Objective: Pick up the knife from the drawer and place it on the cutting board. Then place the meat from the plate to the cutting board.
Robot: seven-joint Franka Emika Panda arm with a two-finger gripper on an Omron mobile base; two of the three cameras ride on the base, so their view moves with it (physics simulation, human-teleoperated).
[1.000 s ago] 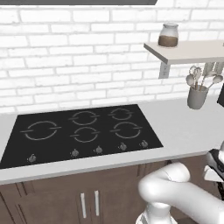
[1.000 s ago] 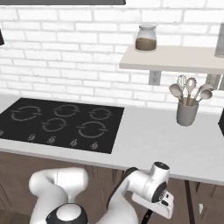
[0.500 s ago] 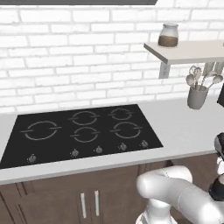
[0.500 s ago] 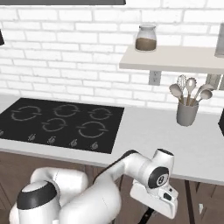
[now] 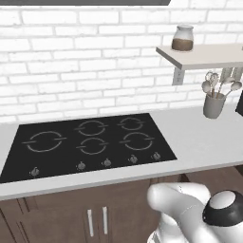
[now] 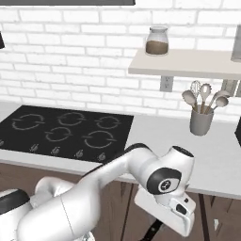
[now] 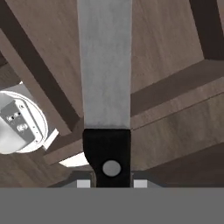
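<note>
White brick backs a grey desk point(image 6: 221, 160) carrying the black hob point(image 5: 90, 142). My claw point(image 7: 108, 181) hangs below the desk edge at the bottom of the right base view, clenched on the knife point(image 7: 105, 87) by its black handle, with the blade running straight up the middle of the hand view over brown woodwork. I'd lift slowly, keep the blade level, and clear the desk edge before swinging toward the board.
</note>
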